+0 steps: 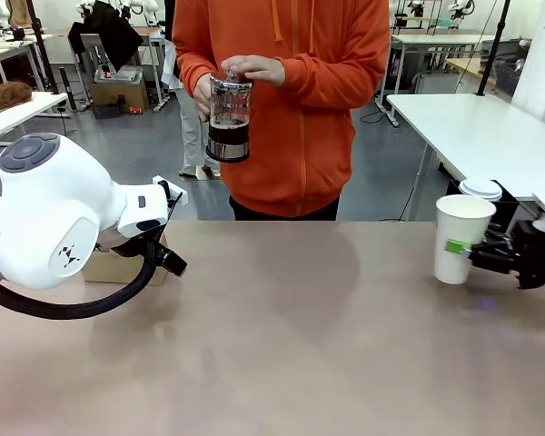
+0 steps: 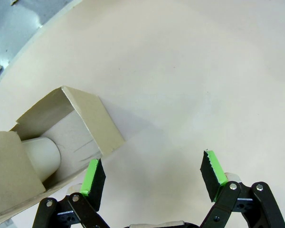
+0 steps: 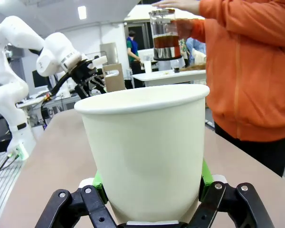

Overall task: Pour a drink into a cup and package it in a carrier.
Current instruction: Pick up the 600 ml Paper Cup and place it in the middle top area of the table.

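A person in an orange hoodie holds the glass carafe of dark drink point(image 1: 229, 118) in both hands at chest height beyond the far table edge; it also shows as the carafe point(image 3: 165, 35). The tall white paper cup point(image 1: 460, 238) is being carried lidless at the table's right, and my right gripper point(image 1: 461, 248) is shut on its lower half. Up close, the cup point(image 3: 145, 152) sits between the green pads point(image 3: 205, 175). My left gripper point(image 2: 152, 173) hangs open over bare table, just right of the brown cardboard carrier point(image 2: 80, 118). A pale cup-like shape point(image 2: 40, 154) lies in the carrier.
A shorter white lidded cup point(image 1: 480, 189) stands just behind the tall one. My bulky left arm point(image 1: 54, 218) covers most of the carrier point(image 1: 118, 268) at the table's left. The tabletop point(image 1: 300, 327) between the arms is bare. A white table point(image 1: 472, 136) stands behind at right.
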`<state>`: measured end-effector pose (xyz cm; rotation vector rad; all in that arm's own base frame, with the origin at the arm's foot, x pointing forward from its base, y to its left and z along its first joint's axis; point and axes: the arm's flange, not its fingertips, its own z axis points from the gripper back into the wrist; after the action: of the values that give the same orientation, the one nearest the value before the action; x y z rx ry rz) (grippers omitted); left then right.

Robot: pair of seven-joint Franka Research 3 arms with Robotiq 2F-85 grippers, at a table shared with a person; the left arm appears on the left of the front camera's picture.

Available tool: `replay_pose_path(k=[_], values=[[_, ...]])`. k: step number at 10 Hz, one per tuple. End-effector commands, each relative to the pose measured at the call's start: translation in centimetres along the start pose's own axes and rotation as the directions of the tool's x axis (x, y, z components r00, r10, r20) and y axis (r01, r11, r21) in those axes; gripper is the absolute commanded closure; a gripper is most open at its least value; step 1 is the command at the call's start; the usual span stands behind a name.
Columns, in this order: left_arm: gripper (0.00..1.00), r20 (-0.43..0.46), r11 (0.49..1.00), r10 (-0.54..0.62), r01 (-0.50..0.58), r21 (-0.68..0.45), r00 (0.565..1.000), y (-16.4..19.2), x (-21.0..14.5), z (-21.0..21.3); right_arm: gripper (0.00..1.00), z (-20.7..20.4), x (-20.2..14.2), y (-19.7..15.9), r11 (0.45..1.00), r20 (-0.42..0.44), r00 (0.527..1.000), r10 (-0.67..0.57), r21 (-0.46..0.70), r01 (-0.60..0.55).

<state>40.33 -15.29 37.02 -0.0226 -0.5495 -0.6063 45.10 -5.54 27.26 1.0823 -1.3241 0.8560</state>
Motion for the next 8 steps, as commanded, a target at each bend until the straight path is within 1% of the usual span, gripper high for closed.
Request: replay_pose_path(k=[1, 2, 4, 6, 8], values=[[0.00, 0.001, 1.000, 0.001, -0.001, -0.001, 1.000, 0.1, 0.0, 0.0, 0.19, -5.6, 1.3, 0.6, 0.996, -0.030, 0.998, -0.064, -0.059, 0.062], [0.00, 0.001, 1.000, 0.001, -0.001, -0.001, 1.000, 0.1, 0.0, 0.0, 0.19, -8.0, 1.6, -0.1, 0.994, -0.029, 0.997, -0.072, -0.079, 0.069], [0.00, 0.001, 1.000, 0.001, -0.001, -0.001, 1.000, 0.1, 0.0, 0.0, 0.19, -11.8, 0.5, -1.8, 0.991, -0.022, 0.992, -0.123, -0.061, 0.121], [0.00, 0.001, 1.000, 0.001, -0.001, -0.001, 1.000, 0.1, 0.0, 0.0, 0.19, -16.3, -1.0, -3.9, 0.990, -0.019, 0.994, -0.110, -0.089, 0.108], [0.00, 0.001, 1.000, 0.001, -0.001, -0.001, 1.000, 0.1, 0.0, 0.0, 0.19, -18.3, -2.4, -6.0, 0.992, 0.004, 0.997, -0.074, -0.104, 0.074]])
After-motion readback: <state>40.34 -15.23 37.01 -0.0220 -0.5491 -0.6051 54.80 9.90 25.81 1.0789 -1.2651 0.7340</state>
